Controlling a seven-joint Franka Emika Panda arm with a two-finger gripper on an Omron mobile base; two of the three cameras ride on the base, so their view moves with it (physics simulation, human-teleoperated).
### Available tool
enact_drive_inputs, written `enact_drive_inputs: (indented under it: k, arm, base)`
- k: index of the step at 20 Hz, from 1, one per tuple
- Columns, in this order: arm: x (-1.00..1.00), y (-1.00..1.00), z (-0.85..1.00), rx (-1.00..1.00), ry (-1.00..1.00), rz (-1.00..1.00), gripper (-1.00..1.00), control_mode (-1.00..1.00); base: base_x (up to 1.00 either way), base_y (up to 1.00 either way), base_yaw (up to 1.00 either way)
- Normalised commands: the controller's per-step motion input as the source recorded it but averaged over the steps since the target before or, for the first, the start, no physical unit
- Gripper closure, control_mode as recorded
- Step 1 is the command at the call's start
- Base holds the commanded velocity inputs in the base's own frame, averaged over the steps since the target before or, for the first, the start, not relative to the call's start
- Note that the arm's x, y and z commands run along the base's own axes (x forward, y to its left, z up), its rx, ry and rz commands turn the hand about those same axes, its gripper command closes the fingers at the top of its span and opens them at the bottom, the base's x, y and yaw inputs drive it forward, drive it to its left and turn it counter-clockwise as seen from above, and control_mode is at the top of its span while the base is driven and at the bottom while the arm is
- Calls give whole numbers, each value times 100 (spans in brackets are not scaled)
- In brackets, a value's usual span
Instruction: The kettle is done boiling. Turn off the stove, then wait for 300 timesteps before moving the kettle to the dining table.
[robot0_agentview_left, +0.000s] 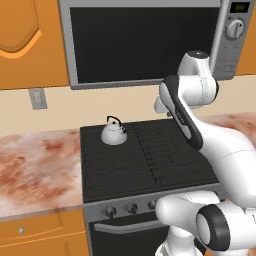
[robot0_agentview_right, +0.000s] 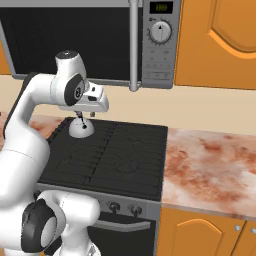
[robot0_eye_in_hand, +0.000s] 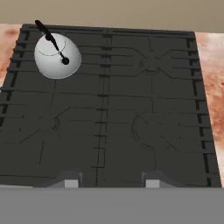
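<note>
The small silver-white kettle (robot0_agentview_left: 114, 134) (robot0_agentview_right: 81, 128) (robot0_eye_in_hand: 57, 56) with a thin black handle stands on the back left burner of the black stove (robot0_agentview_left: 150, 165) (robot0_agentview_right: 120, 160) (robot0_eye_in_hand: 131, 109). My gripper (robot0_agentview_right: 92, 114) (robot0_eye_in_hand: 111, 181) hangs high above the cooktop, to the right of the kettle and well apart from it. Its two fingertips (robot0_eye_in_hand: 70, 180) stand apart with nothing between them, so it is open. Round knobs (robot0_agentview_left: 132, 208) (robot0_agentview_right: 114, 205) line the range's front. The dining table is out of view.
A grey microwave (robot0_agentview_left: 145, 40) (robot0_agentview_right: 100, 40) hangs over the stove. Marbled counters flank the range on the left (robot0_agentview_left: 35, 165) and right (robot0_agentview_right: 210, 165). Orange cabinets (robot0_agentview_right: 220, 40) sit above and below.
</note>
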Motion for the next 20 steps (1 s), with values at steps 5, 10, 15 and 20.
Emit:
enact_drive_inputs:
  k: [5,10,15,20]
  arm:
    - [-18,0,0,0,-3,0,-100,-100]
    - [-25,-2,0,0,-6,0,-100,-100]
    - [-15,0,0,0,-2,0,-100,-100]
    - [-5,0,0,0,0,0,-100,-100]
  base:
    - [0,0,0]
    - [0,0,0]
    - [0,0,0]
    - [0,0,0]
